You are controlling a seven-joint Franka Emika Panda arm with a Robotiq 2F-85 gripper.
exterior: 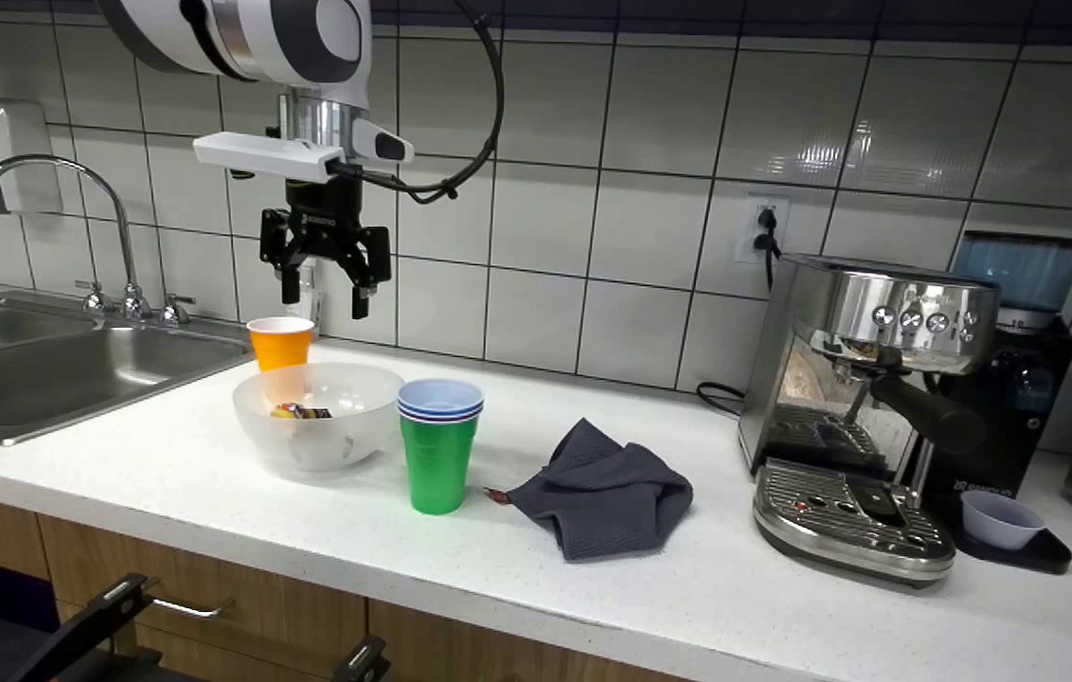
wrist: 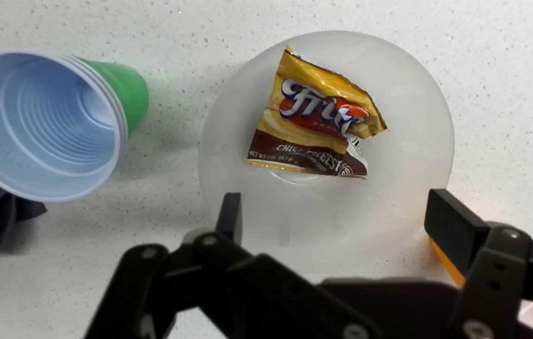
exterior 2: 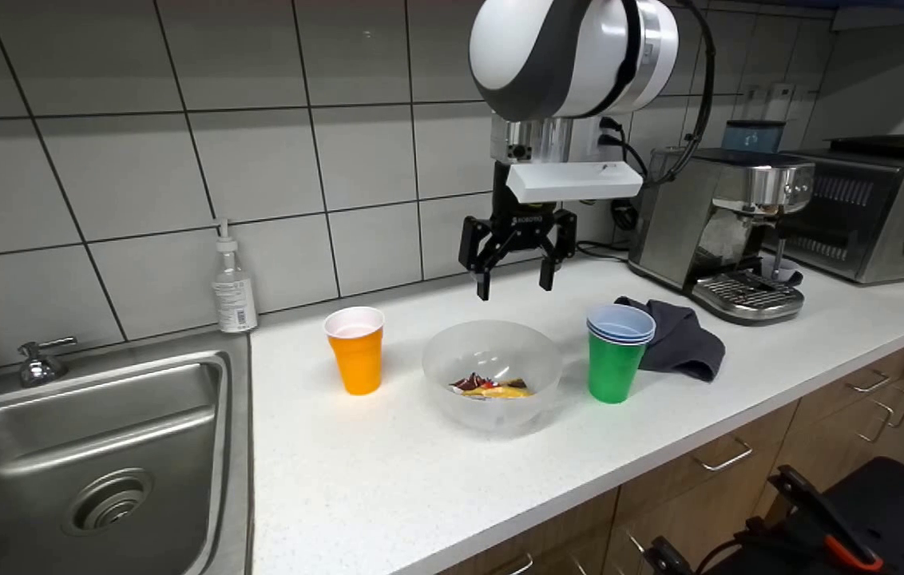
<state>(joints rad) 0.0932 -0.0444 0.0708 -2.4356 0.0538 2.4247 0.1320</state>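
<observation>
Hanging over the frosted plastic bowl (exterior 2: pixel 492 415), the Robotiq gripper (exterior 2: pixel 515 283) points downward with jaws wide apart, nothing between them, touching nothing on the white counter (exterior: pixel 176 455). Nearest item: a Fritos chili cheese chip bag (wrist: pixel 318 117), crumpled, one corner folded, lying inside the bowl, print up. In the wrist view it shows above the gap between the jaws, roughly centred from left to right. Bowl walls likely keep the loose, slippery bag from sliding about. Nested plastic cups (exterior: pixel 438 455), green outermost with pale blue inside, stand upright just beside the bowl; similar shapes, so probably stacked to save room. On the bowl's opposite side, an orange cup (exterior 2: pixel 360 363) with a whitish interior stands upright, no obvious reason for that spot. Dark grey cloth (exterior: pixel 607 502) lies bunched near the cups; placement looks casual. Farther along, an espresso machine (exterior: pixel 877 284) sits near the wall outlet (exterior: pixel 746 237), presumably for power. Pump bottle (exterior 2: pixel 234 299) stands at a corner of the steel sink (exterior 2: pixel 238 447), probably handy for washing; label too small to read.
</observation>
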